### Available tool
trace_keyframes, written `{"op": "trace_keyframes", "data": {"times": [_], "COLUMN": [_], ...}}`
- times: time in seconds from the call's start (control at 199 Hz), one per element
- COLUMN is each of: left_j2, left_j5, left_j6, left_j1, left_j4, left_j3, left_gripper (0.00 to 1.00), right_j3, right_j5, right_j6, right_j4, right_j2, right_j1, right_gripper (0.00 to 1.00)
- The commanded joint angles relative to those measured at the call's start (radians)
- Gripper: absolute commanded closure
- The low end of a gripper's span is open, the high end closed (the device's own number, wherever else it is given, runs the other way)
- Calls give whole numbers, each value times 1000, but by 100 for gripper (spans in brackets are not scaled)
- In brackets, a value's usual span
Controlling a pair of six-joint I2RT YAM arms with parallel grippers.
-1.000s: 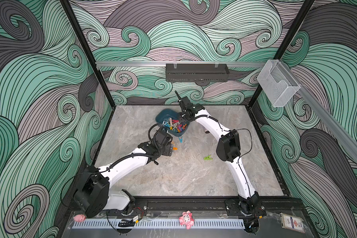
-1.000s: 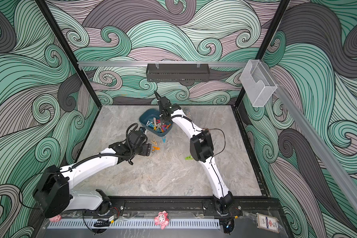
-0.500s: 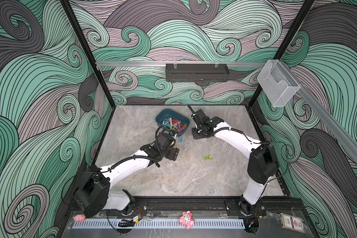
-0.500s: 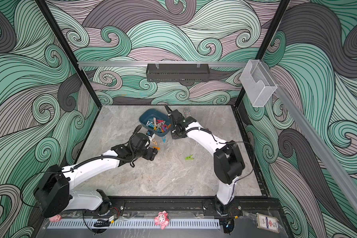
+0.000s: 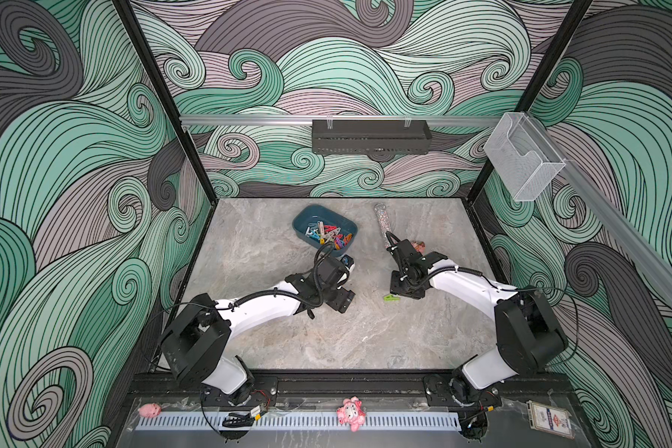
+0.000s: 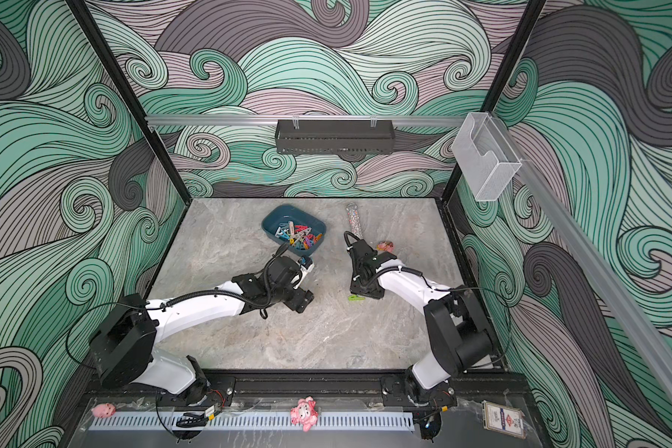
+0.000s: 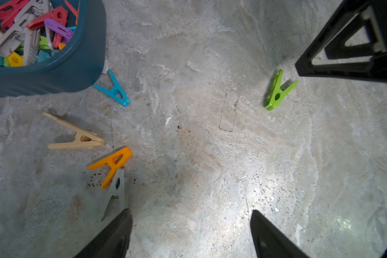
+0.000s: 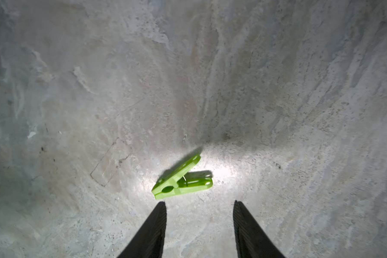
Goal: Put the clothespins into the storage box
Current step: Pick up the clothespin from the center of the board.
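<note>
Grey marbled tabletop [image 5: 326,341] with a teal storage box [image 5: 300,229] toward the back, holding most clothespins [image 5: 328,234]. Left gripper [image 7: 190,210], jaws wide and empty, hovers beside a loose orange clothespin [image 7: 112,162], likely to straddle it. Right gripper [image 8: 199,201], jaws parted and empty, points at a lone green clothespin [image 8: 181,179].

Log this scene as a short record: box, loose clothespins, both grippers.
storage box: dark teal tub on the table, holding a heap of mixed-colour clothespins
loose on table: blue clothespin beside the box wall; beige clothespin; orange clothespin overlapping grey clothespin; green clothespin apart from them
left gripper: open, empty, one fingertip near the grey clothespin
right gripper: open, empty, green clothespin just ahead of its fingertips
task status: unfinished; five clothespins seen outside the box
</note>
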Motion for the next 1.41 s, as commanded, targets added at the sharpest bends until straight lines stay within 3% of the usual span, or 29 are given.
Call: {"op": "trace_keyframes", "data": {"times": [0.0, 0.477, 0.889, 1.401], "left_j2": [-1, 0, -8, -41], "left_j5": [1, -10, -18, -124], "left_j6": [4, 14, 8, 40], "left_j1": [-15, -22, -22, -22], "left_j4": [3, 2, 9, 46], "left_j3": [33, 23, 2, -48], "left_gripper": [15, 15, 15, 15], "right_j3": [-13, -19, -1, 52], "right_j5": [-32, -62, -50, -25], "right_j6": [110, 154, 116, 70], "right_j4": [82, 177, 176, 122], "right_j2": [30, 137, 160, 134], "right_j1": [-2, -4, 12, 47], "right_gripper": [50, 58, 87, 92]}}
